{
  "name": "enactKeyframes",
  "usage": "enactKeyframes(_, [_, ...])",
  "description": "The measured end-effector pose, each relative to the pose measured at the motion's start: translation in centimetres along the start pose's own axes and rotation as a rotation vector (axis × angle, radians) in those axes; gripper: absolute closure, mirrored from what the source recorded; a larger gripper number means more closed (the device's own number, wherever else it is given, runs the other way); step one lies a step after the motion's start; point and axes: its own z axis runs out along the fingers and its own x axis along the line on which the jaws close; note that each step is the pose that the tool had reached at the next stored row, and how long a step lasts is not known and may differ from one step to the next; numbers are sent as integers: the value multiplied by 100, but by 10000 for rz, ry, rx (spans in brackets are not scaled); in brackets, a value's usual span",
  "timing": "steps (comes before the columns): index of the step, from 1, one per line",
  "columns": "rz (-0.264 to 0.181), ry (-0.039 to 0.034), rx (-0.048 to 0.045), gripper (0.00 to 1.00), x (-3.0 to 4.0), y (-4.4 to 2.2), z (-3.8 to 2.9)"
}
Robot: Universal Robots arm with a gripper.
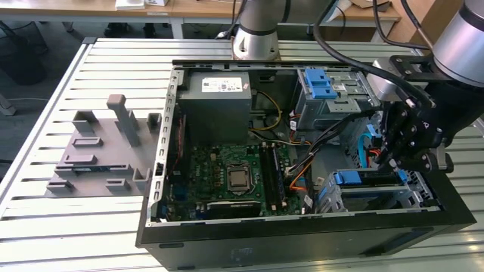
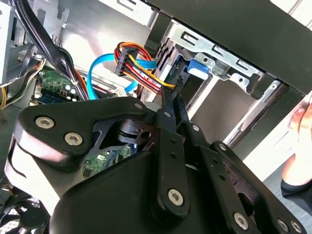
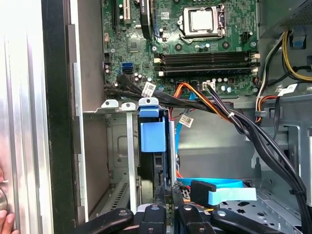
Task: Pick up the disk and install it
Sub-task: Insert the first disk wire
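gripper at drive cage, exterior view's right | fingers shut, tips against disk end | disk stiff, heavyish, fragile; grip metal sides, not rails

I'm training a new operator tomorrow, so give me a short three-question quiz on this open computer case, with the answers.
1. True or false: the black tool hangs over the green motherboard.
2. Where does the blue-railed silver disk stand? A: in the metal drive cage. B: on the grey power-supply box. C: in a person's hand.
3. What lies on the slatted metal table, on the exterior view's left of the open black computer case?

Key
1. False: it is at the drive cage, on the exterior view's right.
2. A
3. A grey moulded fixture.
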Motion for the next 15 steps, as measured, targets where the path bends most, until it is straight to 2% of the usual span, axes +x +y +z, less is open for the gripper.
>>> enactKeyframes(15, [1, 0, -11, 84, 30, -2, 27])
